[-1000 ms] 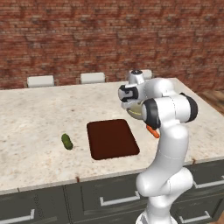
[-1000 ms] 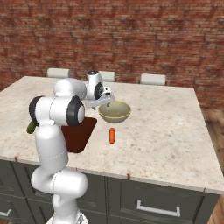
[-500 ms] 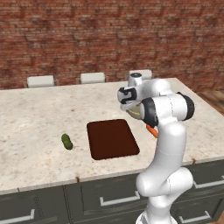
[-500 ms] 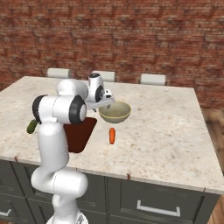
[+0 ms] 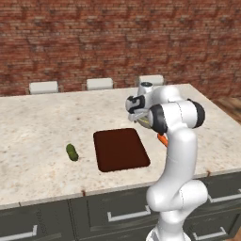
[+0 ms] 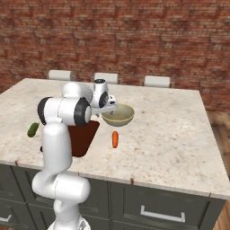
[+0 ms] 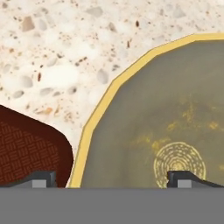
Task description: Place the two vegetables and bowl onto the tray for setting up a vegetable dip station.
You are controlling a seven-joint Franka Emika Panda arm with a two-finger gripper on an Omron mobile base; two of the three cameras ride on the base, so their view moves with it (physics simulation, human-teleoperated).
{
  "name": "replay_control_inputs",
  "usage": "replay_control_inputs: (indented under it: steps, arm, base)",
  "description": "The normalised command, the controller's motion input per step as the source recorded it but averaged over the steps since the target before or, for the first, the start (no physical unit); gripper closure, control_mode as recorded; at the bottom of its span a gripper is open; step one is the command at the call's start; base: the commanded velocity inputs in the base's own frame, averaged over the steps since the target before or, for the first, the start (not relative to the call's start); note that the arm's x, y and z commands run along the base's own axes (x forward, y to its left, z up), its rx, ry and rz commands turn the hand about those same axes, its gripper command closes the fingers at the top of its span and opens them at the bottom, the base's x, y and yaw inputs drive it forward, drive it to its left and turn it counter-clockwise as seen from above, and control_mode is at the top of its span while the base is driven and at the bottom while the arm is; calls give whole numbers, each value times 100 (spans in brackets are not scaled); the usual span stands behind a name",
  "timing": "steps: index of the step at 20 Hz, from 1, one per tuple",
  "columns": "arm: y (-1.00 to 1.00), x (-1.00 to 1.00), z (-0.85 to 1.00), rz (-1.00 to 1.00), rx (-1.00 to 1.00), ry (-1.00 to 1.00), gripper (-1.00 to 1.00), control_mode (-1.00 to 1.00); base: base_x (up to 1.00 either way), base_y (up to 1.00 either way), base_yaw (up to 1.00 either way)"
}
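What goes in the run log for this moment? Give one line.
hand: open, over bowl rim | holding: nothing | tray: bare | cucumber, carrot: on counter, off tray

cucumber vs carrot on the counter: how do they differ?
The cucumber is dark green and stubby; the carrot is orange and tapered. The cucumber lies left of the tray, the carrot right of it, near the bowl. Both are small and lie on the counter, off the tray.

Speckled stone counter (image 5: 47,122) carries 4 things: the dark reddish-brown tray (image 5: 120,149) lying flat mid-counter, the cucumber (image 5: 72,152) near its left edge, the bowl (image 6: 118,115) just beside its right corner, and the carrot (image 6: 115,139) close in front of the bowl.
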Motion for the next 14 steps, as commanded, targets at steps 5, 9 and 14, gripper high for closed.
replay_control_inputs:
  steps: [5, 9, 14]
  arm:
    - [0, 21, -17, -1, 0, 1, -100, -100]
    - [0, 20, -12, -1, 0, 5, -100, -100]
    - [1, 5, -6, -2, 0, 7, 100, -100]
  base:
    - [0, 0, 0]
    - [0, 0, 0]
    - [0, 0, 0]
